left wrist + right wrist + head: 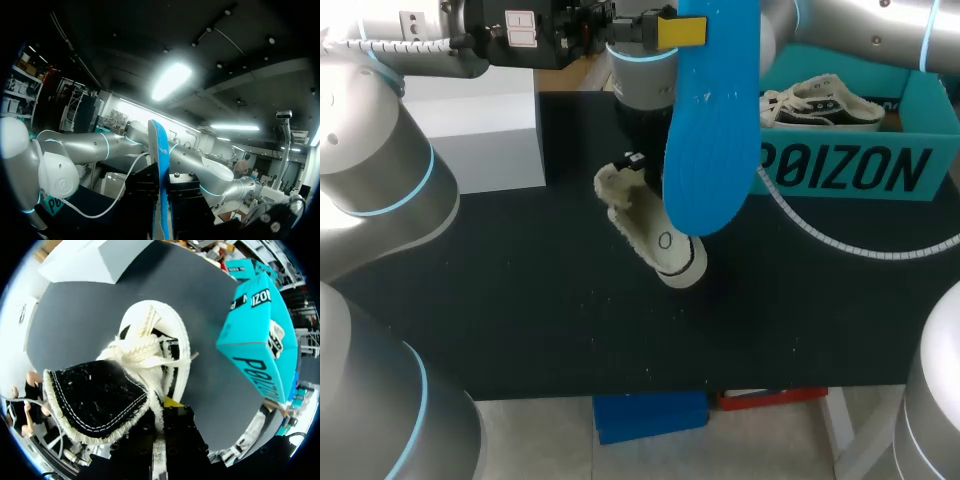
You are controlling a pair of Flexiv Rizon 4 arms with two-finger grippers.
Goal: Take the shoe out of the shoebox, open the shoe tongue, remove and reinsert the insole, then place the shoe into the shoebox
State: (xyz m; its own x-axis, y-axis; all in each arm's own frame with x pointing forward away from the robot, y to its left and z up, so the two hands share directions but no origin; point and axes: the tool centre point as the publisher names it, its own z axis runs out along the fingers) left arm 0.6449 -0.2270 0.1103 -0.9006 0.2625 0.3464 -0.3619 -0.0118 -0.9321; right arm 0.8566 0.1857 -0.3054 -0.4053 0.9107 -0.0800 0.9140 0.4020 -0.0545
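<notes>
Gripping the blue insole (712, 130) in the left claw (678, 32), clenching on its upper end and dangling the long, foot-shaped, faintly textured slab above the black tabletop (520, 300). Catching it edge-on from the left wrist: thin, gently curved, wedged between the dark fingers. Pinching the shoe tongue (97, 400) in the right claw (161, 412), holding up that black, speckled flap with white stitching and a frayed cream fringe. Looking down on the cream shoe (655, 240), resting mid-tabletop below the insole, with thick braided laces and a rounded rubber toe. Spotting the teal cardboard shoebox (860, 170) well apart at the right, carrying a second sneaker (820, 105).
</notes>
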